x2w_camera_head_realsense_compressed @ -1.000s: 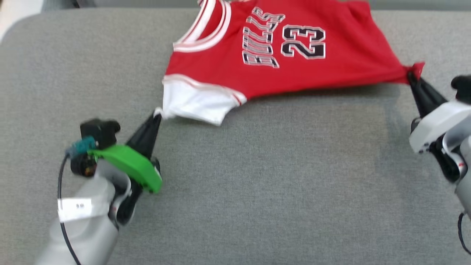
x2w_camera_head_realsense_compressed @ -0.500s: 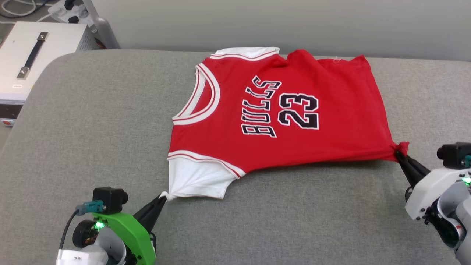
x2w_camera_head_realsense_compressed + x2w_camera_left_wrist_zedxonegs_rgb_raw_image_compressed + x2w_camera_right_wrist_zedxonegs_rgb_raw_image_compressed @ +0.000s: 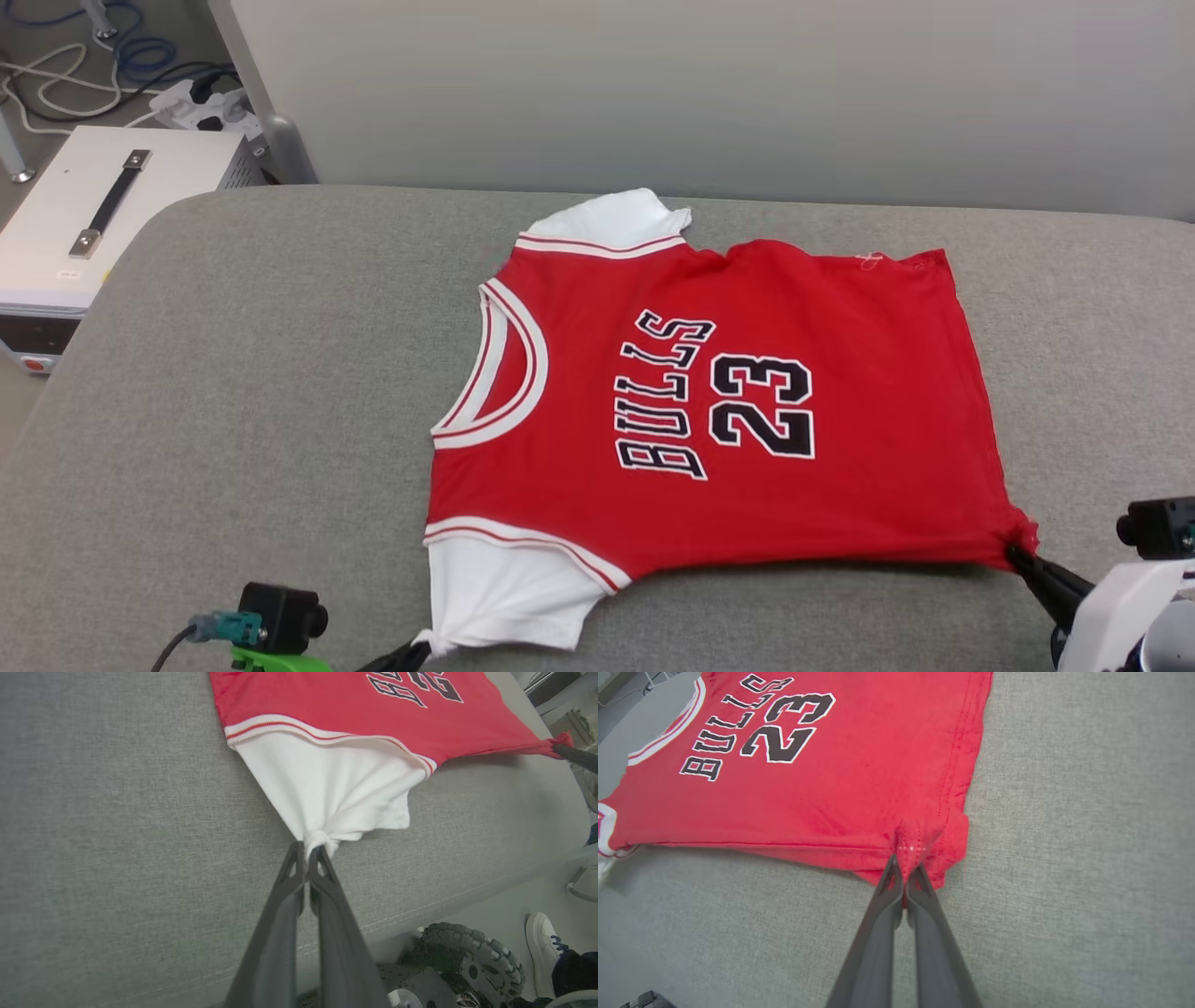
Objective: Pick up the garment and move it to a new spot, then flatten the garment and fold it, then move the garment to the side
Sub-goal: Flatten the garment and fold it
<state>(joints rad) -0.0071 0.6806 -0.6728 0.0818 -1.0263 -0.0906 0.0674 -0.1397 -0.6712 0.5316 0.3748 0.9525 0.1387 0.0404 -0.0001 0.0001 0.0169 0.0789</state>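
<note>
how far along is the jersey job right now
Looks partly done: the garment lies spread chest-up on the grey cushion. In hand: the left gripper is shut on the white sleeve tip and the right gripper on the red hem corner, pulling the near edge taut, likely flattening. Left: no fold shows yet, and the move to the side is not yet done.

One garment (image 3: pixel 747 401), two hands (image 3: pixel 308 847) (image 3: pixel 905 861), one white case (image 3: pixel 93 215).
</note>
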